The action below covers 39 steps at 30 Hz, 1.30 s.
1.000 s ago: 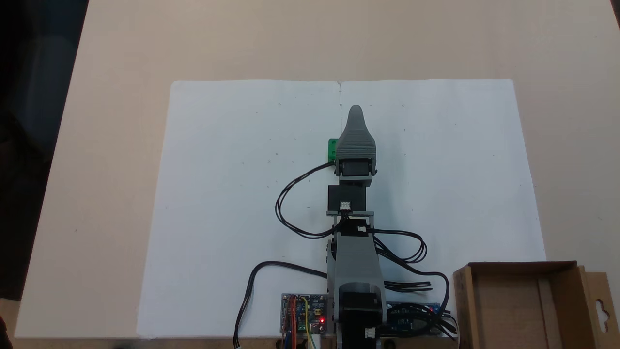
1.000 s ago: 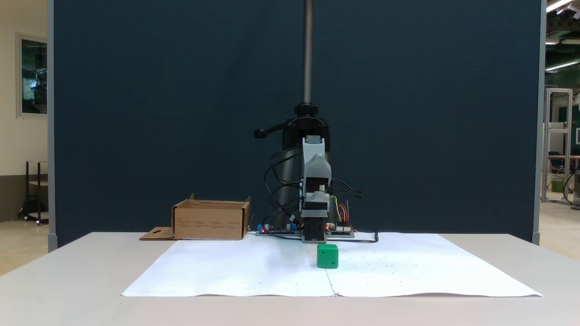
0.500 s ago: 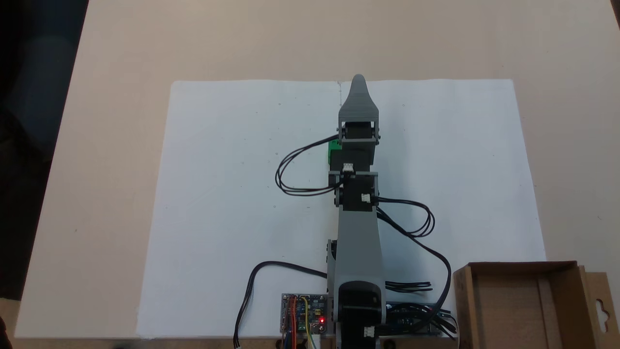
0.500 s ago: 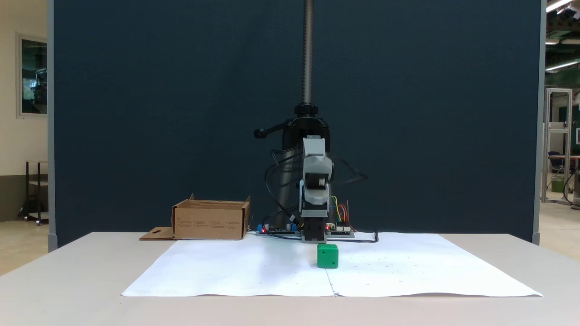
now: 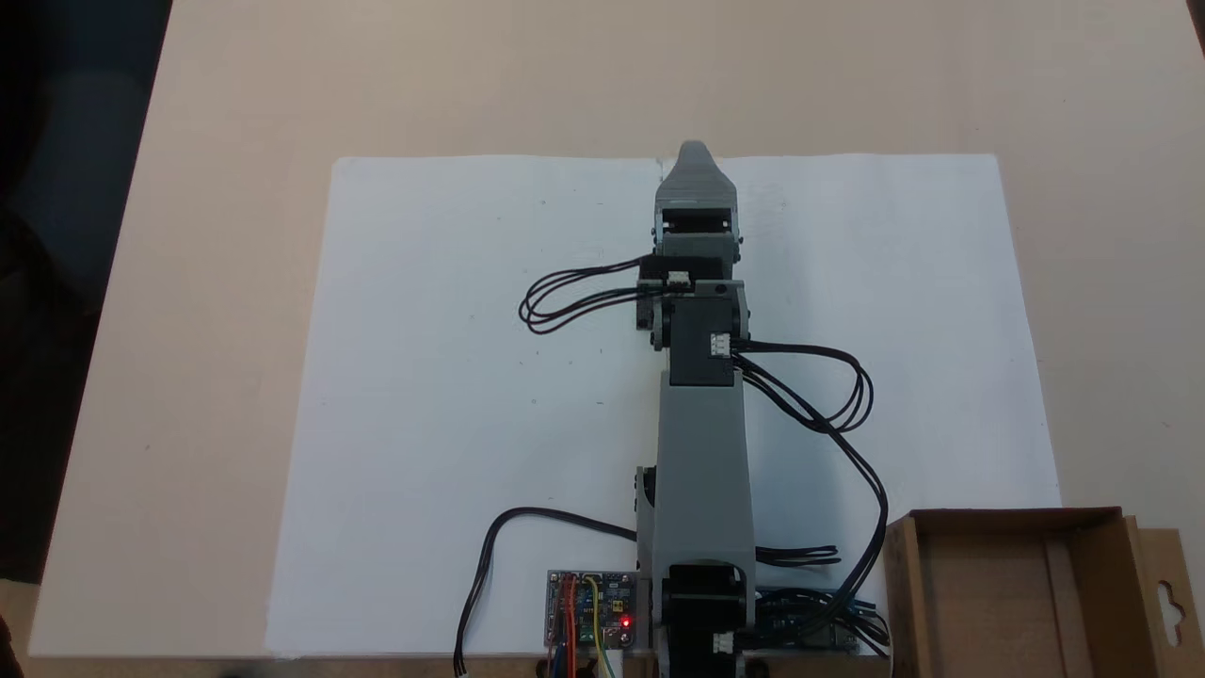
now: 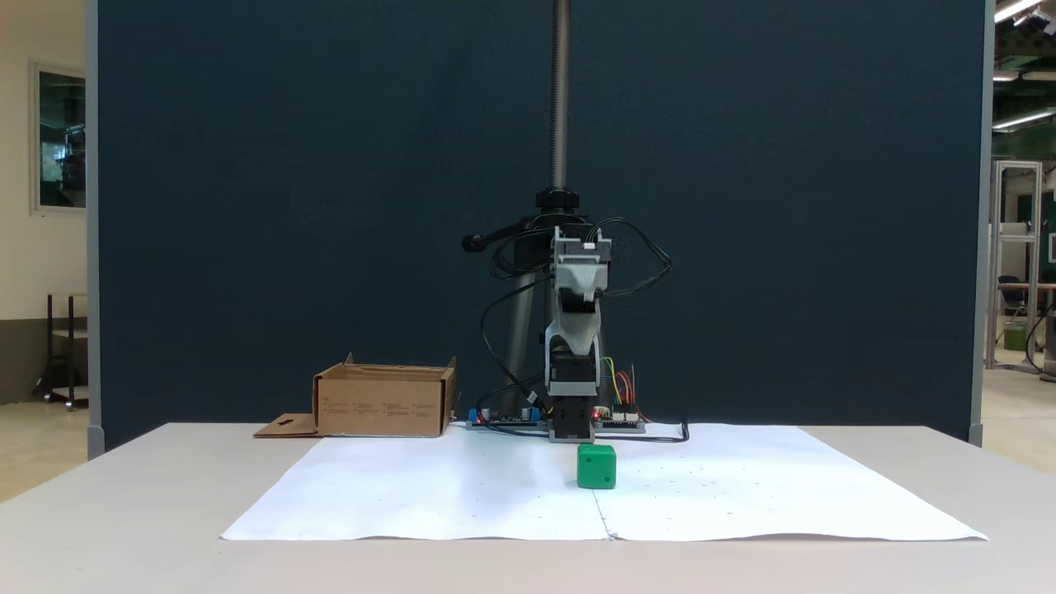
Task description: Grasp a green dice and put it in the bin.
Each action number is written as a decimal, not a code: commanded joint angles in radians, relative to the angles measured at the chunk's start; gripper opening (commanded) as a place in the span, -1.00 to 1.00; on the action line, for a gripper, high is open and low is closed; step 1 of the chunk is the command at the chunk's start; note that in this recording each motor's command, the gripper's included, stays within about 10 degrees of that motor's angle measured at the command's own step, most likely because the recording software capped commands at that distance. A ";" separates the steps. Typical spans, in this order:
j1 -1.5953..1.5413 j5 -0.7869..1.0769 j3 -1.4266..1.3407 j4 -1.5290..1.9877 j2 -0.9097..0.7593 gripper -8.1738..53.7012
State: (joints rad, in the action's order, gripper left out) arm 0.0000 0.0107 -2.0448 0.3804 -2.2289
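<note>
Standing at the left of the table in a fixed view, the bin (image 6: 384, 401) is well apart from the green dice (image 6: 596, 466), with its flap (image 6: 283, 427) lying flat beside it. The dice rests on the white paper (image 6: 429, 495), free of the arm (image 6: 575, 330), which rises just behind it. From above, the arm (image 5: 701, 452) covers the dice, and the gripper (image 5: 695, 155) shows only one grey tip, so I cannot tell if the jaws are apart. Black cables (image 5: 847, 405) loop near the bin (image 5: 1083, 527).
</note>
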 commanded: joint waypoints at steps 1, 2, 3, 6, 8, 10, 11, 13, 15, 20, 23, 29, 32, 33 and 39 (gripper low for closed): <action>0.003 -0.112 0.168 0.165 0.067 0.58; 0.003 -0.123 0.213 0.260 0.094 0.58; 0.003 -0.137 0.245 0.287 0.141 0.58; 0.003 -0.156 0.305 0.445 0.222 0.58; 0.003 -0.166 0.356 0.544 0.262 0.58; 0.002 -0.172 0.410 0.641 0.305 0.58; -0.005 -0.173 0.437 0.688 0.328 0.58; -0.015 -0.184 0.477 0.785 0.368 0.58; -0.023 -0.195 0.499 0.868 0.411 0.58; -0.040 -0.215 0.561 0.920 0.522 0.58; -0.044 -0.229 0.600 0.922 0.572 0.57; -0.049 -0.230 0.666 0.916 0.680 0.58; -0.072 -0.229 0.670 0.910 0.716 0.58; -0.080 -0.227 0.670 0.908 0.727 0.59; -0.103 -0.169 0.670 0.902 0.756 0.68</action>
State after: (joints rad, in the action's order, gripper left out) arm -0.0828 -0.1519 -1.4251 1.2118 -1.4573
